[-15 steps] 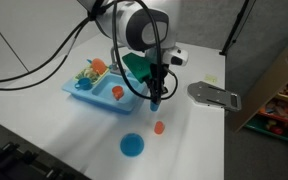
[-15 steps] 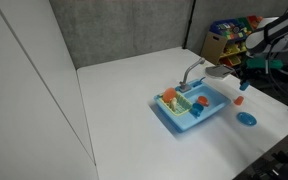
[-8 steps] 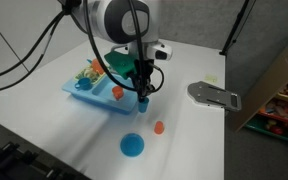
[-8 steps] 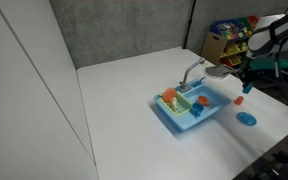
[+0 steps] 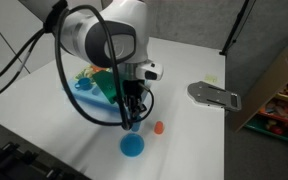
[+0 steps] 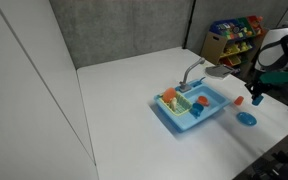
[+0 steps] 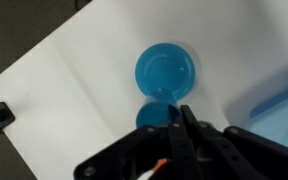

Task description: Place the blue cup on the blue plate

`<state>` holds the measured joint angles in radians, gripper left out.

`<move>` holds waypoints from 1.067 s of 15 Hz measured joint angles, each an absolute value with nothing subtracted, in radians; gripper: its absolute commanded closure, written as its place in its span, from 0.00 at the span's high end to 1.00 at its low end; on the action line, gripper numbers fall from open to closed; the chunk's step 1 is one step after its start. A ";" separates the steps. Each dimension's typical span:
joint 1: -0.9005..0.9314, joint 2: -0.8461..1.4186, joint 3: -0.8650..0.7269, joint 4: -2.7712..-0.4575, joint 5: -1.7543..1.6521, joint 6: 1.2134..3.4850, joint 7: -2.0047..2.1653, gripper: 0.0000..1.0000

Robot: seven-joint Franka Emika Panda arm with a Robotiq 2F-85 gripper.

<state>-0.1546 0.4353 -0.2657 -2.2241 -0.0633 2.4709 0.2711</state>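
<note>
The blue plate (image 5: 132,146) lies flat on the white table; it also shows in an exterior view (image 6: 247,119) and in the wrist view (image 7: 165,70). My gripper (image 5: 132,122) hangs just above the plate's far edge. It is shut on the wall of the blue cup (image 7: 154,116), which hangs in the fingers beside the plate's near rim in the wrist view. In both exterior views the cup shows below the fingers. A small orange cup (image 5: 159,127) stands on the table next to the plate, also seen in an exterior view (image 6: 238,100).
The light-blue toy sink (image 6: 210,115) with toy food stands behind the gripper, partly hidden by the arm (image 5: 82,88). A grey flat piece (image 5: 214,95) lies at the table's far side. A cardboard box (image 5: 279,85) and a toy shelf (image 6: 234,35) stand off the table.
My gripper has moved with the blue cup from beside the sink, past the orange cup, to just over the blue plate.
</note>
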 measured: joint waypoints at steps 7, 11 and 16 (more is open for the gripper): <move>-0.156 0.465 -0.279 -2.315 -0.063 2.600 0.275 0.03; -0.155 0.508 -0.280 -2.318 -0.055 2.669 0.280 0.03; -0.152 0.552 -0.265 -2.316 -0.008 2.723 0.280 0.03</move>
